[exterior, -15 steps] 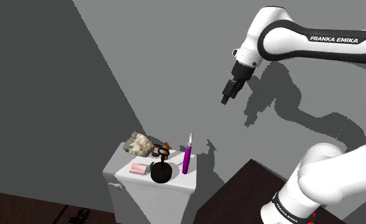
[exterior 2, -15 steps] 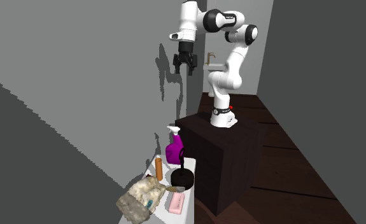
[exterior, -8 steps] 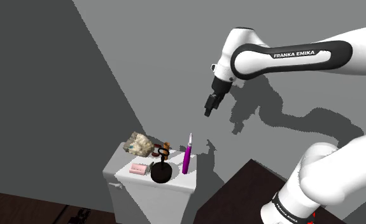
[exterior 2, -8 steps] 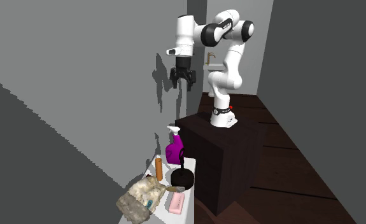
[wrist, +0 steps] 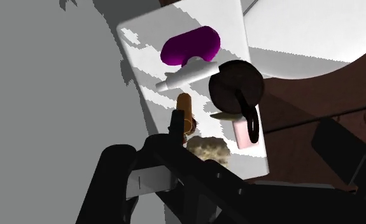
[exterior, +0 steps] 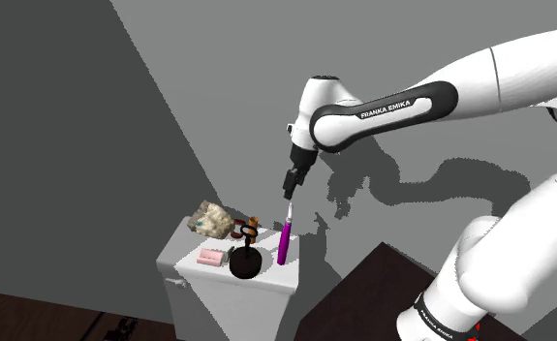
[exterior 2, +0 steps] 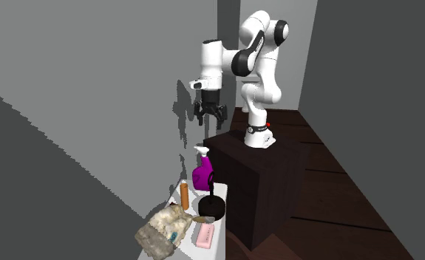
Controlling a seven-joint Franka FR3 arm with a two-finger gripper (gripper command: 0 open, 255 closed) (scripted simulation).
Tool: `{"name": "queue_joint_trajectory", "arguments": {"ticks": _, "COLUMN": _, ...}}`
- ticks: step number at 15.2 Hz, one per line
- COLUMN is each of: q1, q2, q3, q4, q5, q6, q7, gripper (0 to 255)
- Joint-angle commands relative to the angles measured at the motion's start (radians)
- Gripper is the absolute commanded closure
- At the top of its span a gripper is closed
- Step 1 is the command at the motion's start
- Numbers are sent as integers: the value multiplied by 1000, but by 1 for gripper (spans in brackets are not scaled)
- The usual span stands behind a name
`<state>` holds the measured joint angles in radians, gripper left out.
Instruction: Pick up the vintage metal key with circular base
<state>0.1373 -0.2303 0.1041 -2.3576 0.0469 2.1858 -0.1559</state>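
Claw [exterior 2: 211,118] spread, holding nothing | key [exterior 2: 211,207] stands on white top [exterior: 278,277], well below claw, untouched

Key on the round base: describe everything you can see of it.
The key looks dark, nearly black: a round base, a thin stem rising from it and a looped head up top. It stands upright on the white surface, between a pink block and a purple bottle. The open gripper hangs above, apart from it.
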Motion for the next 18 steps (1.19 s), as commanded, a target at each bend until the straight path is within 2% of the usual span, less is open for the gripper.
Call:
{"name": "queue_joint_trajectory", "arguments": {"ticks": 1, "q1": 12, "q2": 72, "q3": 18, "q4": 23, "q5": -7, "q6": 38, "q7": 5, "gripper": 0}}
{"name": "queue_joint_trajectory", "arguments": {"ticks": 12, "q1": 76, "q2": 463, "q3": 72, "q4": 197, "q5": -103, "q6": 186, "q7": 32, "gripper": 0}}
{"name": "queue_joint_trajectory", "arguments": {"ticks": 18, "q1": 81, "q2": 523, "q3": 65, "q4": 185, "q5": -120, "q6": 257, "q7": 43, "gripper": 0}}
